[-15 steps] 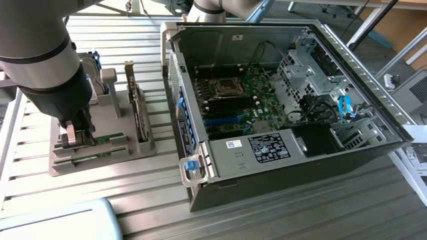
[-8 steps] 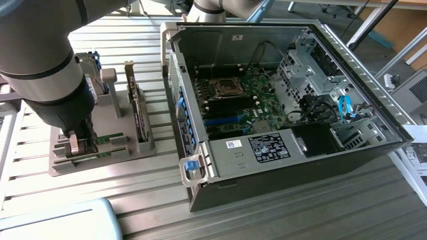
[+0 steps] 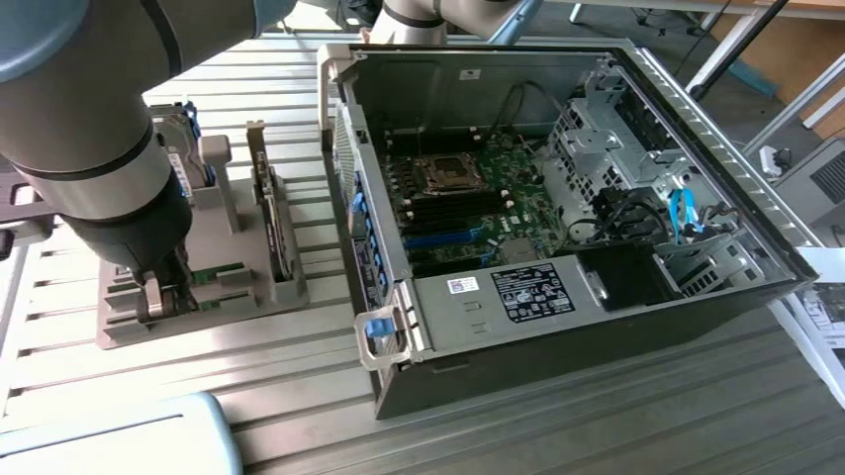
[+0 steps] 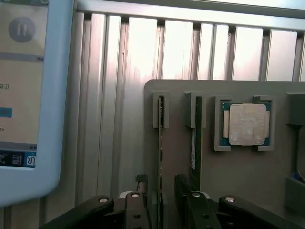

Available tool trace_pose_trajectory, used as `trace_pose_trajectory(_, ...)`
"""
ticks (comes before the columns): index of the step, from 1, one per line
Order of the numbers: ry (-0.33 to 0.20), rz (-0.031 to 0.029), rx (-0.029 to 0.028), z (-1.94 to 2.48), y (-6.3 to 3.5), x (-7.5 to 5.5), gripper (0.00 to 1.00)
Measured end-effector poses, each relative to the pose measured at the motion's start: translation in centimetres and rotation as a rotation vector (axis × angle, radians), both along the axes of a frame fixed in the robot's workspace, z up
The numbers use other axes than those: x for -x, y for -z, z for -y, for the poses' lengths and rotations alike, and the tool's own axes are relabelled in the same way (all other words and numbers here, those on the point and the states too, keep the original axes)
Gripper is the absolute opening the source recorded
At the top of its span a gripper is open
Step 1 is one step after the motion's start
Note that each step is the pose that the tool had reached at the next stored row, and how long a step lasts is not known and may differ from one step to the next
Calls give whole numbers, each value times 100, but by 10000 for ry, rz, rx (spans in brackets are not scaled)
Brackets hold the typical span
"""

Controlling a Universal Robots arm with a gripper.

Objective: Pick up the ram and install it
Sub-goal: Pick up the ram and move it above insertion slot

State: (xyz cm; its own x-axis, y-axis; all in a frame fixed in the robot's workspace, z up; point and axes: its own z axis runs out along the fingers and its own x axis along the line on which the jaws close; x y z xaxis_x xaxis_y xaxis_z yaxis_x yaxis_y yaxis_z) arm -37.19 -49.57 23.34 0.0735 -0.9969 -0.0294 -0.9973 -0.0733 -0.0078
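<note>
Ram (image 4: 160, 136), edge-on, one end hidden inside the spread gripper (image 4: 159, 191).

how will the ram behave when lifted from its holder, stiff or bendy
Probably stiff and light: the ram is a thin board standing on edge in the holder. Apt to tip once unslotted. The open gripper straddles its flat faces, a likely steady hold.

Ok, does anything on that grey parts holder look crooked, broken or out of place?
Nothing stands out. The claw is open around one memory stick, which stands straight in its slot, as does the second stick. The processor lies flat in its pocket on the grey holder.
</note>
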Motion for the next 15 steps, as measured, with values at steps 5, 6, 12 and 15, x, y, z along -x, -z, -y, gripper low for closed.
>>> trace_pose_trajectory(5,-5,1,-1,2,104,0,36)
trace_pose_trajectory(6,-5,0,0,2,121,0,36)
trace_pose_trajectory(12,-7,1,-1,6,231,0,36)
trace_pose_trajectory(15,-7,0,0,7,268,0,36)
